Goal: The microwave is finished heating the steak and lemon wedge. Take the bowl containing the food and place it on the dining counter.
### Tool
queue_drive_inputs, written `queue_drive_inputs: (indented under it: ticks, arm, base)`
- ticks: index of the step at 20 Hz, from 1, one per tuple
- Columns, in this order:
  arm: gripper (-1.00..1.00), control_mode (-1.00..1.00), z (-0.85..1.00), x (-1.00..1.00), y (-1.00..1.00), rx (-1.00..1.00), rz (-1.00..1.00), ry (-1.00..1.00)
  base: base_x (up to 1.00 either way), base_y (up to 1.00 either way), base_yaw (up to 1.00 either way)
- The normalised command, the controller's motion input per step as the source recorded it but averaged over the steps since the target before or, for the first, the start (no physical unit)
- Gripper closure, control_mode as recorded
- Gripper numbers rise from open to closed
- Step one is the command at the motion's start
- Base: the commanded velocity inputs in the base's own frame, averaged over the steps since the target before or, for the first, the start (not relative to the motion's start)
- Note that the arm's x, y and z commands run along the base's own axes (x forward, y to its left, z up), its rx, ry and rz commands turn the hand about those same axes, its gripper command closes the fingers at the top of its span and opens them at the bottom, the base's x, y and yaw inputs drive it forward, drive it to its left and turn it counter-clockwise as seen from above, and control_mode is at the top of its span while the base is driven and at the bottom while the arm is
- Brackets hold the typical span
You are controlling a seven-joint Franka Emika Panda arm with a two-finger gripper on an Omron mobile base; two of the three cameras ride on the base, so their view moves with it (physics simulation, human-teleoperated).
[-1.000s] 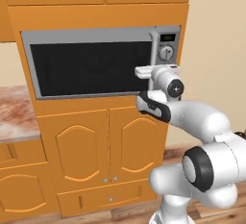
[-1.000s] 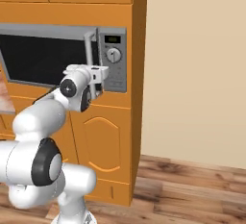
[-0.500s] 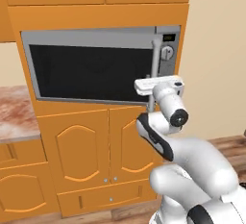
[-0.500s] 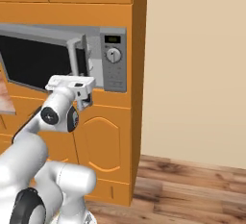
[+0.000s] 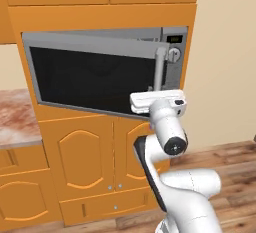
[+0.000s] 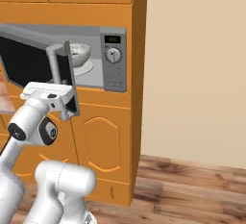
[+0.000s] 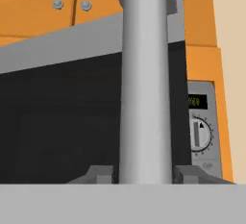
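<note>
- One reddish-brown and cream marble countertop [image 5: 17,122] sits at the far left of the left base view, over orange wooden cabinets.
- Next to its right comes the wide built-in grey-framed microwave [image 5: 176,72], set into the orange cabinet wall; its black glass door [image 5: 95,79] stands swung partly outward on its left hinge.
- At the door's right edge runs the long grey bar handle [image 7: 145,88], upright in the base views and running up the middle of the hand view.
- The white arm's two-finger gripper [image 7: 144,174] sits at the lower end of that handle, one dark fingertip on each side of the bar.
- The jaws stand slightly apart around the bar; whether the pads press on it I cannot tell.
- In the right base view the gap behind the open door shows the microwave's lit cavity, where the small round whitish-grey mottled bowl [image 6: 79,54] rests on a flat white round plate [image 6: 82,68].
- The bowl's contents cannot be made out.
- Right of the cavity is the grey side panel with a small display [image 6: 112,39] above a round dial [image 6: 113,55].
- Furthest right are a plain cream wall [image 6: 197,64] and a wooden plank floor [image 6: 192,189].
</note>
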Motion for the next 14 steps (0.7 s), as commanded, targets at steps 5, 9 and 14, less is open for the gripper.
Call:
queue_drive_inputs:
  ticks: [5,9,14]
  arm:
    - [1.00,-1.00,0.99,-1.00,0.93,-0.03,0.00,0.00]
    - [1.00,-1.00,0.88,-1.00,0.99,-0.07,0.00,0.00]
    - [-1.00,-1.00,0.18,-1.00,0.72,-0.09,0.00,-0.05]
  base:
    - [0.00,0.00,0.00]
    - [0.00,0.00,0.00]
    - [0.00,0.00,0.00]
